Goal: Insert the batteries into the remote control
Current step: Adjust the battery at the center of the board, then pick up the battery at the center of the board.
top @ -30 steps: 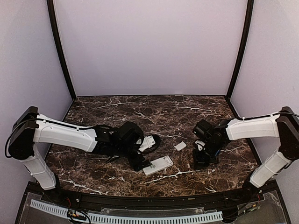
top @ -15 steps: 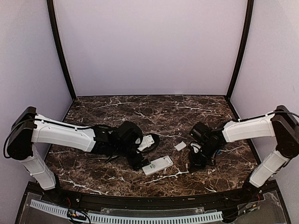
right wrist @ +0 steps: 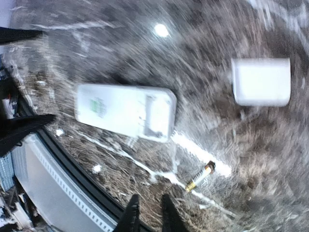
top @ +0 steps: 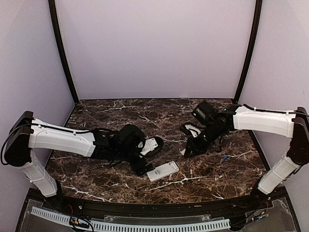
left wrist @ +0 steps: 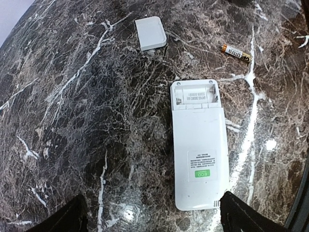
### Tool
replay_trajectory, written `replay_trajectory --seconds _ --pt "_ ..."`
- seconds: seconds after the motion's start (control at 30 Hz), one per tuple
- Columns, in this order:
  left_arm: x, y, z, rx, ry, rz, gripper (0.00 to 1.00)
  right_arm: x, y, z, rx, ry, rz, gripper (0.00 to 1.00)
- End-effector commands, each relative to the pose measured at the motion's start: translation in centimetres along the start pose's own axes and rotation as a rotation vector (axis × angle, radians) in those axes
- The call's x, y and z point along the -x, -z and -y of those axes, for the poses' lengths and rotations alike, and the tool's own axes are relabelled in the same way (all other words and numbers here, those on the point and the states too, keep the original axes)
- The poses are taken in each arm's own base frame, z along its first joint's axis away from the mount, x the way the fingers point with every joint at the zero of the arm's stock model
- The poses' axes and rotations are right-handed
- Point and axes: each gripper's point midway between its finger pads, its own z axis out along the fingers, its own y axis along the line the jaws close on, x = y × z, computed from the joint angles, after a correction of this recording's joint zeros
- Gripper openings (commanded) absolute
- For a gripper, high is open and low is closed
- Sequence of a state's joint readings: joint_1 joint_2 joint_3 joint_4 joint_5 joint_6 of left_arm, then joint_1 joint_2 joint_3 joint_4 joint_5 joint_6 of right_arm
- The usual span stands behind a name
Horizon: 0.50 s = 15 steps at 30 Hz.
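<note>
The remote control [top: 162, 171] lies face down near the table's front. In the left wrist view [left wrist: 199, 153] its battery compartment [left wrist: 195, 98] is open and empty. My left gripper [left wrist: 154, 223] is open wide and low, with the remote's bottom end just inside its right finger [left wrist: 246, 218]. A gold-and-white battery [left wrist: 236, 52] lies loose beyond the remote and also shows in the right wrist view [right wrist: 200, 177]. A blue battery [top: 225, 158] lies further right. My right gripper [right wrist: 148, 217] hangs above the table, its fingers almost together with nothing between them; that view is blurred.
A small flat white square plate [left wrist: 150, 33] lies beyond the remote, also seen in the right wrist view [right wrist: 260, 81]; my right gripper [top: 189, 149] mostly covers it from above. The table's black front rim [right wrist: 72, 174] is close by.
My right arm has lifted off the table right of the remote and swung back and left over the white plate. The blue battery now shows. My left arm has barely moved.
</note>
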<state>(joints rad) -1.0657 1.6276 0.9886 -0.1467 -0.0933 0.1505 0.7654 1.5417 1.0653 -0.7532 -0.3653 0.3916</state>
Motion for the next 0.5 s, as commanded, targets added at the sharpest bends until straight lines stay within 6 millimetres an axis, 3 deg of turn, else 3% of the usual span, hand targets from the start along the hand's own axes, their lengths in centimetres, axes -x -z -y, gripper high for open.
replay_trajectory --seconds 0.0,0.07,0.17,0.23,0.3,0.37,0.47 --pt "1.1 2.7 -1.2 -0.030 0.190 0.099 0.95 4.9 7.2 -5.5 0.042 0.566 0.216 0.26" --pt "0.8 3.1 -2.2 -0.038 0.295 0.134 0.96 5.8 8.2 -7.8 0.093 0.882 0.322 0.33" --pt "-0.3 3.1 -3.6 0.003 0.375 0.140 0.97 4.0 7.3 -9.4 0.171 1.391 0.381 0.41" --pt "-1.2 2.8 -3.9 0.030 0.394 0.110 0.97 2.4 5.7 -8.4 0.161 1.714 0.346 0.45" --pt "-1.8 2.4 -3.7 0.030 0.402 0.084 0.97 0.9 4.0 -6.5 0.151 1.882 0.222 0.43" --pt "-2.3 2.1 -3.5 0.023 0.406 0.072 0.97 0.0 2.3 -4.6 0.114 1.978 0.064 0.37" --pt "-2.5 2.0 -3.5 0.022 0.397 0.077 0.97 -1.9 -0.4 -0.8 0.079 2.078 -0.182 0.41"
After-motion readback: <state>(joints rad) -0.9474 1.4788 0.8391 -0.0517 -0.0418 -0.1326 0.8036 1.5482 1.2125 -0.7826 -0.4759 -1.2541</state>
